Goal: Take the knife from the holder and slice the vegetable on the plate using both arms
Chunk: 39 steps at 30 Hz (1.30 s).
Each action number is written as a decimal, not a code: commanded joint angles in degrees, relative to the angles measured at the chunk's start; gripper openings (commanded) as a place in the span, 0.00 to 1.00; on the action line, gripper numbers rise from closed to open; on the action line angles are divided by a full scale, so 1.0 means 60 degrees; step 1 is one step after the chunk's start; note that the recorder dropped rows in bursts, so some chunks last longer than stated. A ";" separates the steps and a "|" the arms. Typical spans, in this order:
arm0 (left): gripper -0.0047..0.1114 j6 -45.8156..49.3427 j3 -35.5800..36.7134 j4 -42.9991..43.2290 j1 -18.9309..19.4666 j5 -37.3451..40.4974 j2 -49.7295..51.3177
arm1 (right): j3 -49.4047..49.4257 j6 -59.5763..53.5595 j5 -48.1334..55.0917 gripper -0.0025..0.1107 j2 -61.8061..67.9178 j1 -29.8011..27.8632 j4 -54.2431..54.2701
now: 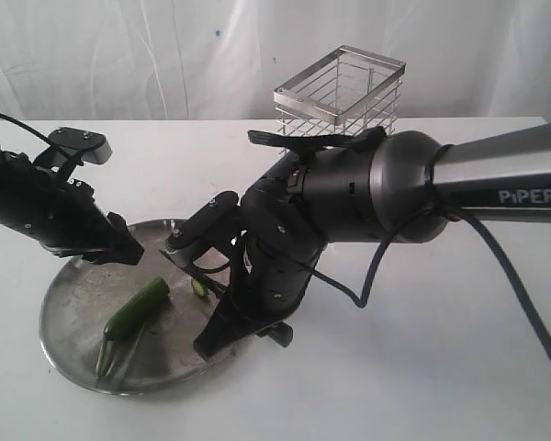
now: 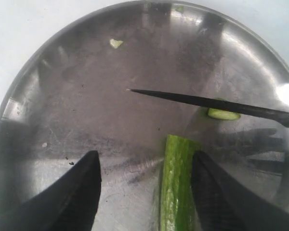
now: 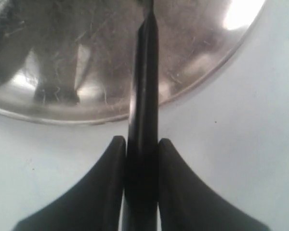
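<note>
The right hand is clamped on the handle of the knife, whose blade reaches out over the plate above a cut-off slice. The vegetable lies on the near left part of the plate, its cut end pointing toward the blade. The left hand hangs low over it with fingers spread wide; the vegetable sits just beside 1 finger and is not gripped. The holder stands on the desk at the far side, well apart.

For the next slice, my judgement is that the left hand should close on the vegetable first, back from the cut end. The blade should then come down square across, near that end and clear of the fingers. Otherwise the round vegetable may roll on the slick steel.
</note>
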 commanded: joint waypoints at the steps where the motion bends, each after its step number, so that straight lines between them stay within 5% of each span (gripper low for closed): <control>1: 0.55 -0.0102 0.0030 -0.0085 0.0030 0.0228 -0.0081 | -0.0012 0.0105 -0.0077 0.02 -0.0380 0.0036 0.0137; 39: 0.55 -0.0120 0.0030 -0.0140 0.0030 0.0310 -0.0081 | 0.0260 -0.0117 0.0024 0.02 -0.0281 0.0441 0.1073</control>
